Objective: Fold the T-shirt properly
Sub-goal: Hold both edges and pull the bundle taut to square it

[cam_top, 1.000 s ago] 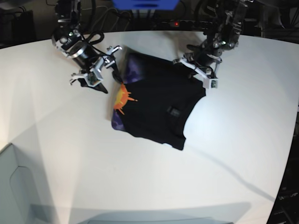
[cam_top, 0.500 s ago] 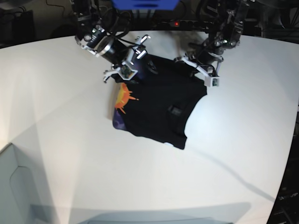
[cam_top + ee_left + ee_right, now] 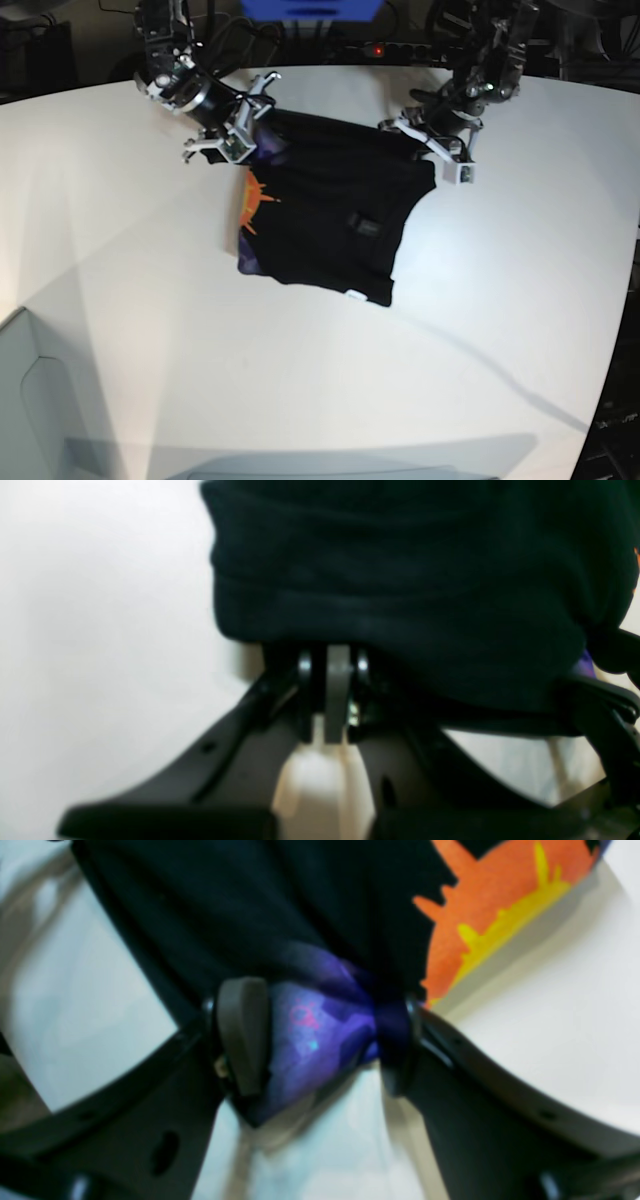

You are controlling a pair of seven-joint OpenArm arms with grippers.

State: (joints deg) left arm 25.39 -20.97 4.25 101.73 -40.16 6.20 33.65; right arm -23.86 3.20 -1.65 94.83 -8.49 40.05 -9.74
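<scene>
- Base view: the T-shirt is seen lying partly folded on the white bench, towards its far side, with the orange sun print showing along one edge and a small white tag at the near hem.
- The right gripper is shown by its wrist camera with its fingers open around a bunched purple fold of the shirt; cloth fills the gap, but no grip on the fabric is judged to be made.
- The left gripper is seen under a thick roll of black cloth; its fingers appear brought close together at the cloth's edge, but whether any fabric is actually pinched cannot be told, as the tips are hidden.
- The step in hand is judged to be a two-handed lift of the far edge, to be carried over towards the near hem.
- For a clean fold, both corners should be raised level and moved together, with the edge held taut between them so that no slack bunches in the middle.
- The cloth is best laid down edge on edge before it is let go.
- Both arms are reached in from the far side of the bench, wrists pitched down towards the shirt, one at each far corner.
</scene>
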